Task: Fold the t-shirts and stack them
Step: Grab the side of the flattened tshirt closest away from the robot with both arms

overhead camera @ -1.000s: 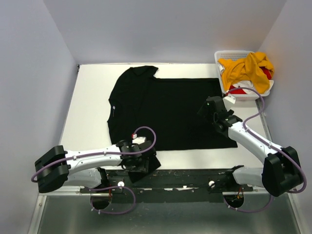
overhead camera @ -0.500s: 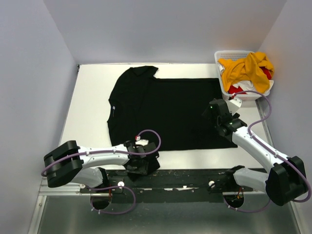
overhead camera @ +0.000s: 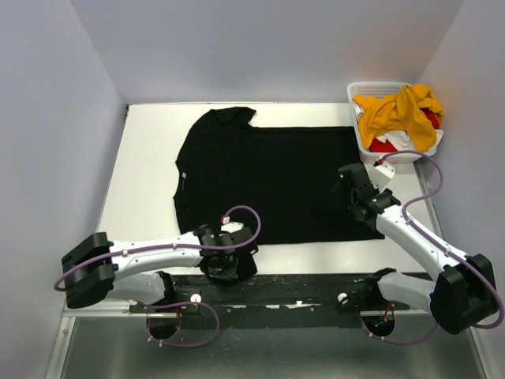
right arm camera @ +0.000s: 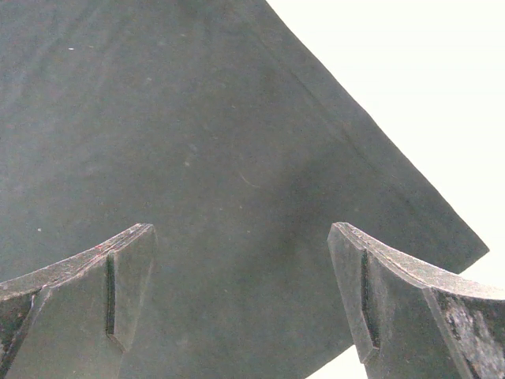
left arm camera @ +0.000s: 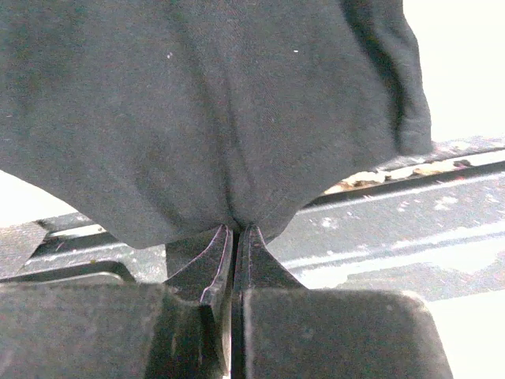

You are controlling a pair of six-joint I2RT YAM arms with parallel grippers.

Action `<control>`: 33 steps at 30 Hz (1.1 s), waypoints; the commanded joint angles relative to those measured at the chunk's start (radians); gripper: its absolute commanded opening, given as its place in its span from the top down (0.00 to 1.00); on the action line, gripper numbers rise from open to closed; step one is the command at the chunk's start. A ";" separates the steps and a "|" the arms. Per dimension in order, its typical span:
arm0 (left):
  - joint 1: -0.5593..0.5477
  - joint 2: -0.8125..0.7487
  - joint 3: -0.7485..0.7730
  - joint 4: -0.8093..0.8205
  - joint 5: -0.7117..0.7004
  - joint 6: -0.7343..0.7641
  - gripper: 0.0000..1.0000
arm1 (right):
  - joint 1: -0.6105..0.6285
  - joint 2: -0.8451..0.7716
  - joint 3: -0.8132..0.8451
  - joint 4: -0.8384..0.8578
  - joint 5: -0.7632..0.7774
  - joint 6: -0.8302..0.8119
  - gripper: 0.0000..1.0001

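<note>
Two wrist views show you what overhead hides: left gripper (left arm camera: 234, 230) pinching the near sleeve of the large black cloth t-shirt (overhead camera: 268, 181) spread on the white table (overhead camera: 142, 174), right gripper (right arm camera: 241, 230) splayed wide over its hem corner.

1. The black t-shirt (overhead camera: 268, 181) is plain black with no print; the wrist views show it as dark charcoal.
2. The counter (overhead camera: 142, 181) is plain off-white.
3. At the far right corner, the basket (overhead camera: 375, 84) is white and slatted.
4. In it are a mustard-yellow shirt (overhead camera: 398, 110), a red shirt (overhead camera: 385, 146) and a white shirt (overhead camera: 404, 140).
5. The left arm (overhead camera: 150, 254) and right arm (overhead camera: 422, 237) are white with black joints and purple cables (overhead camera: 245, 217).
6. The left gripper (left arm camera: 235, 229) and right gripper (right arm camera: 241, 237) are black.
</note>
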 commanded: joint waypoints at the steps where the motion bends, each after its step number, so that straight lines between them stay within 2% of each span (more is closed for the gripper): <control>1: -0.003 -0.123 0.069 -0.105 -0.096 0.016 1.00 | -0.009 -0.053 -0.015 -0.153 0.056 0.119 0.00; 8: 0.054 -0.192 0.065 0.015 -0.023 0.120 1.00 | -0.036 -0.136 -0.138 -0.207 0.071 0.287 0.00; 15: 0.111 -0.199 0.075 0.062 0.008 0.167 1.00 | -0.110 -0.065 -0.223 -0.194 -0.045 0.368 0.00; 18: 0.139 -0.203 0.072 0.099 0.039 0.198 1.00 | -0.120 -0.040 -0.251 -0.188 -0.035 0.410 0.05; 22: 0.178 -0.197 0.079 0.131 0.088 0.235 1.00 | -0.124 -0.050 -0.273 -0.144 -0.042 0.423 0.16; 30: 0.258 -0.172 0.088 0.154 0.160 0.264 1.00 | -0.126 -0.006 -0.300 -0.087 -0.027 0.417 0.29; 32: 0.270 -0.170 0.088 0.166 0.179 0.269 1.00 | -0.127 -0.010 -0.308 -0.079 -0.023 0.429 0.42; 33: 0.275 -0.169 0.090 0.170 0.187 0.271 1.00 | -0.126 -0.015 -0.315 -0.067 -0.029 0.424 0.54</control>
